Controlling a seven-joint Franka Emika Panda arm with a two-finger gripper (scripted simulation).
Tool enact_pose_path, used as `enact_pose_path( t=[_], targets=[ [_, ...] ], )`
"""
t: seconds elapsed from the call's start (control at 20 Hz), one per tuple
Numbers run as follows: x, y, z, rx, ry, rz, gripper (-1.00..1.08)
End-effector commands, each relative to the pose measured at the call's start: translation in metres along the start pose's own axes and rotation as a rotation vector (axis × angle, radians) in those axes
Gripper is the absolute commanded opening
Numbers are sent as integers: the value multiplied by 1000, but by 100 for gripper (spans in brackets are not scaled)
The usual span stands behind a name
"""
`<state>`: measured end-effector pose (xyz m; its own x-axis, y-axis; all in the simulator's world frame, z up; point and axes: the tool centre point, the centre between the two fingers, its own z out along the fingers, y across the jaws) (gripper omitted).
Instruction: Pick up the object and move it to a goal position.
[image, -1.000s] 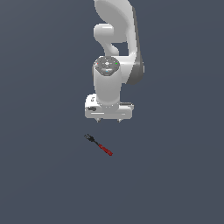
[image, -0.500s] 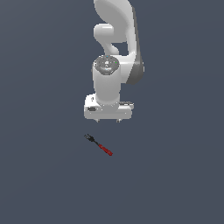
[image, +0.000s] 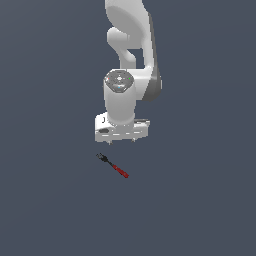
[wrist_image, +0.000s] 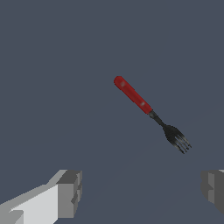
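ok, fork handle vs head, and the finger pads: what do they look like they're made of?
Fork: the red handle looks like glossy plastic, with small pale rivet-like dots; the black head reads as dark metal or plastic with a faint sheen, unclear which. Gripper finger pads: flat matte grey, rubber-like, on white glossy bodies. These are simulator renders, so treat it all as a guess.

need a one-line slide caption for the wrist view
Open end effector poised apart from a small fork with red handle and black pronged head, lying on a plain dark grey surface.
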<state>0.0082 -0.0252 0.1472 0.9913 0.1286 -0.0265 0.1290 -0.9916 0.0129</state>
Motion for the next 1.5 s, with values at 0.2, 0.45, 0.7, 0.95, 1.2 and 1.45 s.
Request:
enact_pose_path(
  t=[0.2, 0.45, 0.7, 0.95, 1.2, 1.45],
  targets=[
    [9, 11, 16, -4, 2, -149, 100],
    [16, 20, 31, -5, 4, -279, 100],
    [22, 29, 45, -4, 8, -408, 100],
    [28, 38, 60, -3, 13, -535, 100],
    [33, 46, 73, -1, 19, -649, 100],
    [36, 52, 83, 0, 25, -729, 100]
  ],
)
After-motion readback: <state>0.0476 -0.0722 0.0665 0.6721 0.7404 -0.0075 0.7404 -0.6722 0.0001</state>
